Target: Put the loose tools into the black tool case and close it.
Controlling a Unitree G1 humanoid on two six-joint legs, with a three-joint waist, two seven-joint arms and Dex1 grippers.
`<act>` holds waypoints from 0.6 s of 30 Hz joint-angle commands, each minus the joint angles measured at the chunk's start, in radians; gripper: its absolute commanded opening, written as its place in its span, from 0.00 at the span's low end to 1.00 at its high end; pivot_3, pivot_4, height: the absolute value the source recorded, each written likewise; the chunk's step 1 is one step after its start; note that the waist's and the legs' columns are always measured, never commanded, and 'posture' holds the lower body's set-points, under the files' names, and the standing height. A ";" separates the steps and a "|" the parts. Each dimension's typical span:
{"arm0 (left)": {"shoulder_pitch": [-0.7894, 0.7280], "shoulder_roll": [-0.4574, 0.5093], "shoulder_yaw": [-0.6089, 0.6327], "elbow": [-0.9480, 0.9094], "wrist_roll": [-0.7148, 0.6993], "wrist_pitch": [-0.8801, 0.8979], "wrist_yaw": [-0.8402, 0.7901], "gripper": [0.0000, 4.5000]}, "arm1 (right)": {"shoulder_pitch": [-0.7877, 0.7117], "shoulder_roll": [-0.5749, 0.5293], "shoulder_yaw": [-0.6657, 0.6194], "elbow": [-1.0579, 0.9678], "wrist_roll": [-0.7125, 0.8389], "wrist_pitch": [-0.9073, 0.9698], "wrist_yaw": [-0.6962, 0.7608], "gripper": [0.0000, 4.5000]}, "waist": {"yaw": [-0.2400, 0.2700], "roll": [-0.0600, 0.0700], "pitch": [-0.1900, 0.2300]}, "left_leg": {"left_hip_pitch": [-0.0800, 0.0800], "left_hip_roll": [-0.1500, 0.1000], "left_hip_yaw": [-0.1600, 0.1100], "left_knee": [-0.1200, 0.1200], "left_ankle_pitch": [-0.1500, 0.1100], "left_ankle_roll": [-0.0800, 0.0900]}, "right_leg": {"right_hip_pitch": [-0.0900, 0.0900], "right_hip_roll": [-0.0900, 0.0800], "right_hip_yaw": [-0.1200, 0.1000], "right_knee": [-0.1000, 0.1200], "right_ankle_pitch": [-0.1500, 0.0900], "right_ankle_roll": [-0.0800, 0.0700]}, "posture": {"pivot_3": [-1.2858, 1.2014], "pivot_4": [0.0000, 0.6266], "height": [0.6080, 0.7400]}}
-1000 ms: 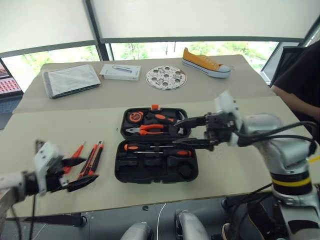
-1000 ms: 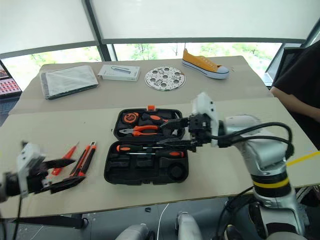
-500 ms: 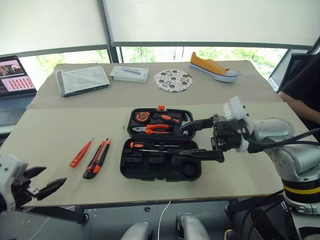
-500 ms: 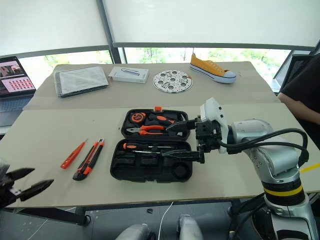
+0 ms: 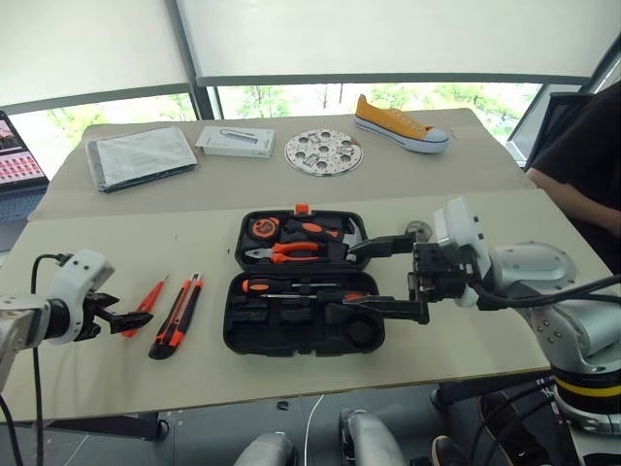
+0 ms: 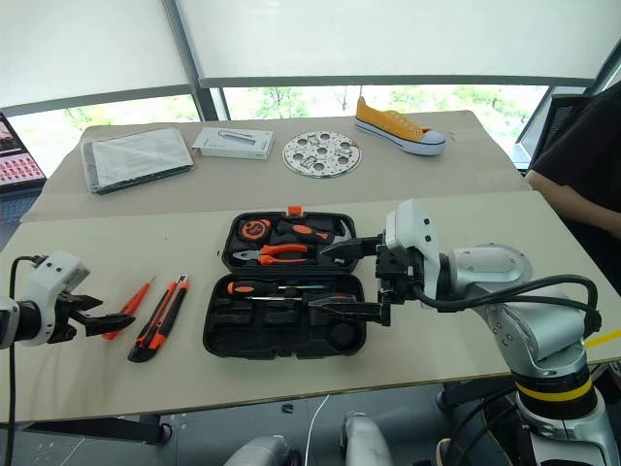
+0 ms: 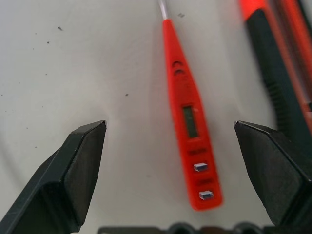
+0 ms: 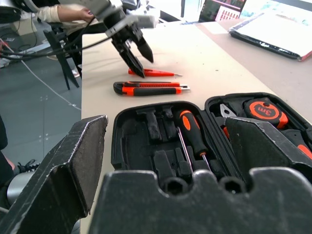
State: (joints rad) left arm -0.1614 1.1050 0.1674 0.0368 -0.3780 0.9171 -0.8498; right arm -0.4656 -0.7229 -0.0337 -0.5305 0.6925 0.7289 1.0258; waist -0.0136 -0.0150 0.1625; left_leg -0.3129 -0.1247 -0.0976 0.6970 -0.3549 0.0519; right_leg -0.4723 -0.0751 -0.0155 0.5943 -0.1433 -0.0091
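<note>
Head view: shoe [image 5: 400, 123], perforated disc [image 5: 323, 151] behind case [image 5: 301, 282].

Bare table [image 5: 87, 252] lies open on the outer side of the red tester screwdriver [image 7: 187, 112]; the utility knife [image 5: 176, 315] crowds its other side. The right end effector [image 5: 383, 275] hangs over the open tool case [image 5: 303, 282], its fingers spread, blocking access from that side.
</note>
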 commanded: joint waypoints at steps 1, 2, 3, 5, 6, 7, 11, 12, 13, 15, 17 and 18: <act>-0.053 -0.011 -0.049 0.052 0.026 -0.025 -0.027 1.00 | 0.003 -0.017 -0.038 -0.043 0.041 0.006 -0.025 0.99 | 0.002 0.000 0.000 | 0.000 0.000 0.000 0.000 0.000 0.000 | 0.000 0.000 0.000 0.000 0.000 0.000 | 0.52 0.24 0.98; -0.061 -0.011 -0.075 0.073 0.050 -0.038 -0.024 1.00 | 0.005 -0.020 -0.039 -0.048 0.046 0.008 -0.029 0.99 | 0.002 0.000 0.000 | 0.000 0.000 0.000 0.001 0.001 0.001 | 0.000 0.000 0.000 0.000 0.000 0.000 | 0.52 0.24 0.98; -0.067 -0.011 -0.092 0.088 0.068 -0.051 -0.023 1.00 | 0.006 -0.022 -0.040 -0.052 0.051 0.010 -0.033 0.99 | 0.003 0.000 0.000 | 0.000 0.000 0.000 0.001 0.001 0.001 | 0.000 -0.001 0.000 0.000 0.000 0.000 | 0.52 0.24 0.98; -0.076 -0.018 -0.113 0.112 0.082 -0.063 -0.031 0.88 | 0.007 -0.031 -0.038 -0.060 0.061 0.011 -0.040 1.00 | 0.006 0.000 0.000 | 0.000 -0.001 0.000 0.001 0.002 0.001 | 0.000 -0.001 0.000 0.000 0.000 0.000 | 0.52 0.24 0.98; -0.079 -0.020 -0.118 0.119 0.085 -0.070 -0.034 0.86 | 0.007 -0.035 -0.037 -0.062 0.064 0.010 -0.043 1.00 | 0.007 0.000 0.000 | 0.000 0.000 0.000 0.001 0.002 0.000 | 0.000 -0.001 0.001 0.000 0.000 0.000 | 0.52 0.24 0.98; -0.082 -0.024 -0.122 0.127 0.088 -0.076 -0.036 0.76 | 0.007 -0.038 -0.036 -0.063 0.067 0.009 -0.045 1.00 | 0.007 0.000 0.000 | 0.000 0.000 0.000 0.001 0.002 0.000 | 0.001 -0.001 0.001 0.000 0.000 0.000 | 0.52 0.24 0.98; -0.088 -0.036 -0.132 0.160 0.111 -0.107 -0.033 0.43 | 0.015 -0.056 -0.033 -0.066 0.063 0.001 -0.045 1.00 | 0.010 0.002 -0.001 | 0.002 0.000 0.000 0.001 0.002 -0.001 | 0.002 -0.002 0.002 0.002 0.000 0.000 | 0.52 0.24 0.98; -0.090 -0.040 -0.127 0.163 0.110 -0.106 -0.029 0.35 | 0.021 -0.062 -0.032 -0.067 0.061 0.000 -0.043 1.00 | 0.011 0.003 -0.002 | 0.004 0.001 0.000 0.001 0.003 -0.001 | 0.003 -0.002 0.002 0.002 0.000 0.000 | 0.52 0.24 0.98; -0.092 -0.043 -0.119 0.167 0.109 -0.115 -0.027 0.25 | 0.031 -0.071 -0.034 -0.071 0.063 0.002 -0.040 1.00 | 0.011 0.004 -0.002 | 0.005 0.001 0.000 0.000 0.003 -0.002 | 0.004 -0.001 0.002 0.002 0.000 0.000 | 0.52 0.24 0.98; -0.107 -0.042 -0.096 0.171 0.099 -0.116 -0.027 0.10 | 0.055 -0.093 -0.038 -0.081 0.072 0.013 -0.033 1.00 | 0.012 0.004 -0.002 | 0.006 0.002 0.000 -0.001 0.003 -0.001 | 0.006 -0.001 0.002 0.001 0.000 0.000 | 0.52 0.24 0.98; -0.144 -0.021 -0.074 0.157 0.093 -0.145 -0.046 0.09 | 0.086 -0.122 -0.049 -0.095 0.086 0.021 -0.019 1.00 | 0.013 0.004 -0.002 | 0.006 0.002 0.000 -0.001 0.003 -0.001 | 0.006 -0.001 0.002 0.001 0.000 0.000 | 0.52 0.24 0.98; -0.176 -0.004 -0.066 0.135 0.085 -0.167 -0.069 0.09 | 0.102 -0.136 -0.056 -0.104 0.093 0.025 -0.013 1.00 | 0.013 0.004 -0.002 | 0.006 0.002 0.000 0.000 0.003 -0.001 | 0.006 -0.001 0.002 0.001 0.000 0.000 | 0.52 0.24 0.98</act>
State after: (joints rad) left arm -0.2920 1.0661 0.0652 0.1909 -0.3021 0.7838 -0.8970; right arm -0.3709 -0.8387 -0.0524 -0.5895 0.7527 0.7462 0.9995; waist -0.0001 -0.0114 0.1605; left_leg -0.3079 -0.1229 -0.0976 0.6967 -0.3519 0.0508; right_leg -0.4670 -0.0761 -0.0141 0.5953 -0.1431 -0.0094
